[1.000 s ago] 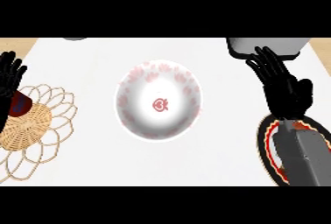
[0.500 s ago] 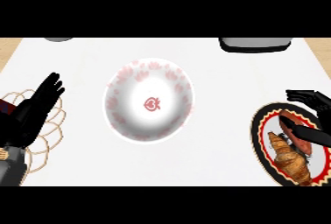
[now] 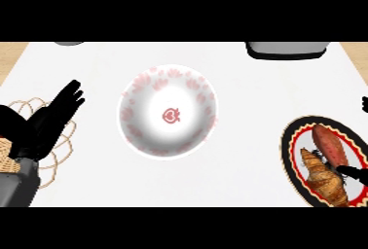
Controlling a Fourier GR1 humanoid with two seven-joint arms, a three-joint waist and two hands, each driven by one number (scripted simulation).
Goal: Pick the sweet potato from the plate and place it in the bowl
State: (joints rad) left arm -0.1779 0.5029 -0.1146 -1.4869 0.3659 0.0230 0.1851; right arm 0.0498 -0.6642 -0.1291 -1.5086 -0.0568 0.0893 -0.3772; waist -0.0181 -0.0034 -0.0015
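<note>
White counter fills my head view, a pale wood strip showing at the far corners and two grey objects cut off at the far edge, one small point(image 3: 68, 43) and one larger point(image 3: 287, 48). Compared with half a second back, the whole scene has barely moved in my view and the plate point(image 3: 293, 148) sits in nearly the same place at the right, so I read that as the head and body staying almost still. On that plate the sweet potato point(image 3: 329, 145) lies lengthwise, reddish, touching a croissant point(image 3: 327, 177) that lies just nearer me. My right hand point(image 3: 354, 173) has nearly left the view: only a dark finger shows at the right edge, over the plate just beside the croissant, plus a speck of black higher up the edge. I can't tell whether those fingers are spread or curled, and nothing shows them touching the sweet potato, so I judge the pick is not yet made. The bowl point(image 3: 169, 111), white with red petals and a red mark at its centre, stands mid-counter, well apart from the plate, holding nothing. My left hand point(image 3: 50, 121) rests at the left over a woven wicker mat point(image 3: 59, 146), fingers straight and together, pointing away, holding nothing.
</note>
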